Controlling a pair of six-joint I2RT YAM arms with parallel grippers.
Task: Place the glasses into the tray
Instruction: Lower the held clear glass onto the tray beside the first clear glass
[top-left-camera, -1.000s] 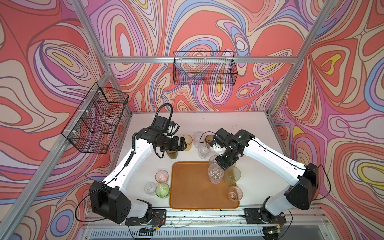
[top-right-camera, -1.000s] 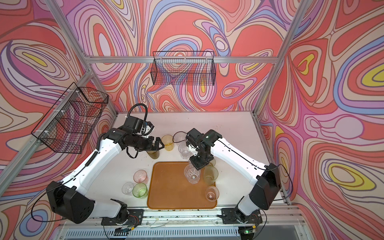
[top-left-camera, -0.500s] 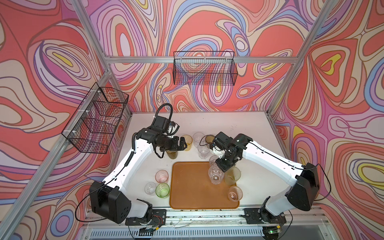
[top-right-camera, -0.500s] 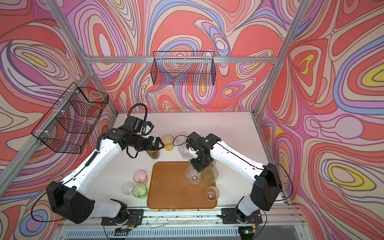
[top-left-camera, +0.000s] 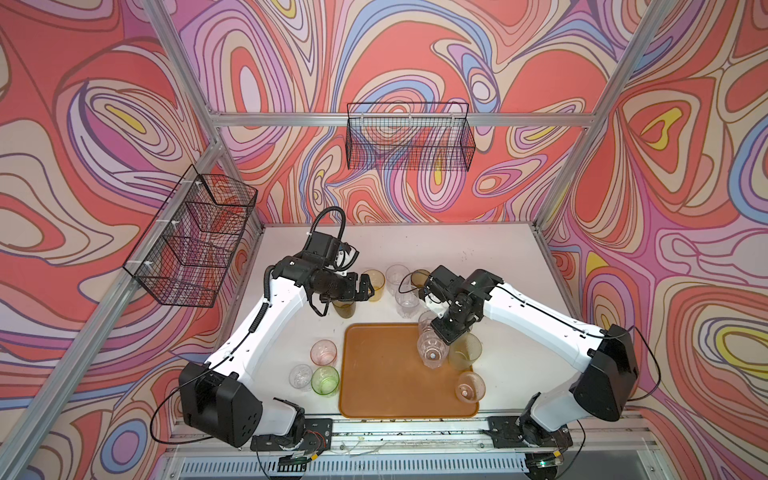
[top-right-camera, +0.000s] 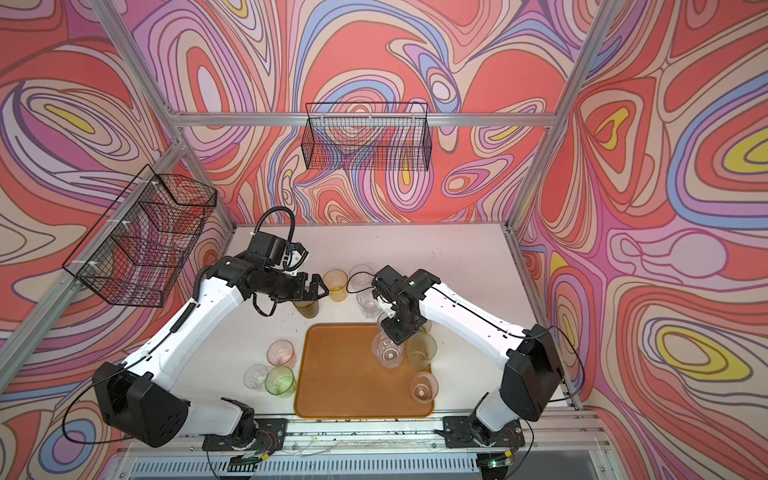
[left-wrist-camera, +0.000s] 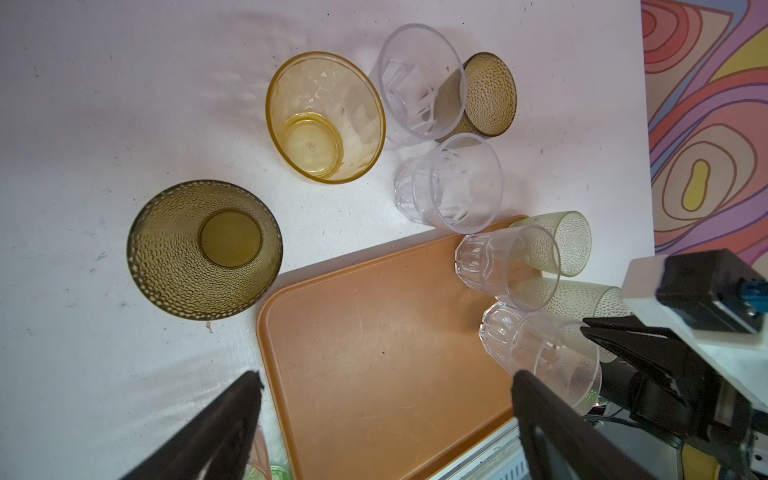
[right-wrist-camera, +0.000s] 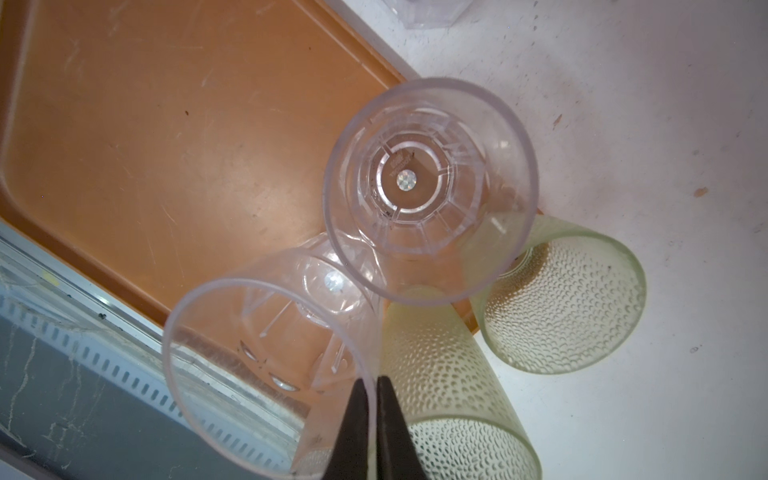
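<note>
– Right claw (right-wrist-camera: 372, 386) sits lower now, pinching the rim of the clear faceted tumbler (right-wrist-camera: 266, 353) over the flat orange-brown tray (right-wrist-camera: 145, 145).
– Left claw (left-wrist-camera: 386, 376) gapes, empty. Lowering could knock the pale frosted green tumbler (right-wrist-camera: 449, 395) just beside.

Swirl-patterned walls (top-left-camera: 415, 50), wire baskets (top-left-camera: 409, 137), seemingly white table (top-left-camera: 457, 249)
</note>
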